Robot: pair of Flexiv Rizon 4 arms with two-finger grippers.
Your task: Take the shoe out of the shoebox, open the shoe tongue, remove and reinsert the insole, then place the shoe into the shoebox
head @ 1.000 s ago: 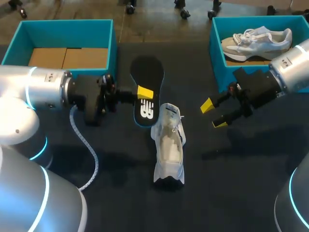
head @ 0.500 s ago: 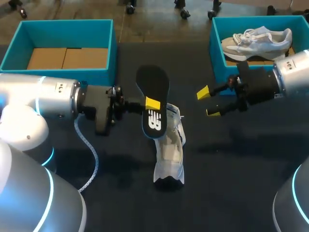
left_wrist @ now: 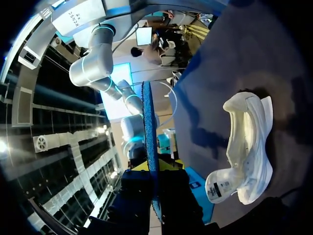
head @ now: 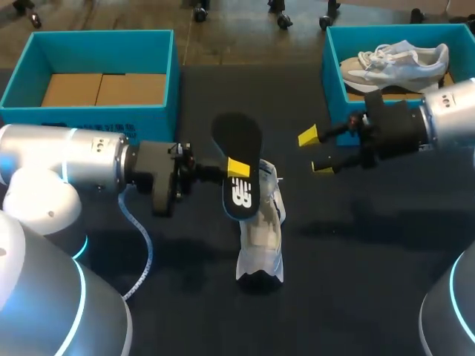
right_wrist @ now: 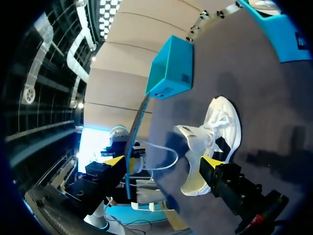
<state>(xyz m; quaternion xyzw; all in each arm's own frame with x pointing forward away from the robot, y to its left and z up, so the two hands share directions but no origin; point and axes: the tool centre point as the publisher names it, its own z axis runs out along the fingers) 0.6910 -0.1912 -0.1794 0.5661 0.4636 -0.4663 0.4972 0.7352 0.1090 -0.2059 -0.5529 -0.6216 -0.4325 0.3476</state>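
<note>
- Your left gripper (head: pixel 236 167) is pinched tight on the insole (head: pixel 237 133). It holds the insole by its side edge, so I think the logo end can slide into the shoe.
- The insole hangs in the air. Its lower end is well above the white shoe (head: pixel 260 237), which sits on the table (head: pixel 356 252).
- Your right gripper (head: pixel 315 152) has its fingers apart and holds nothing. It moves toward the insole, high above the table, maybe to take hold of it.
- Only dark table shows to the right of the shoe.
- The blue box (head: pixel 332 81) is close behind your right gripper, so mind its wall.
- The other blue box (head: pixel 89 117) is behind your left arm.
</note>
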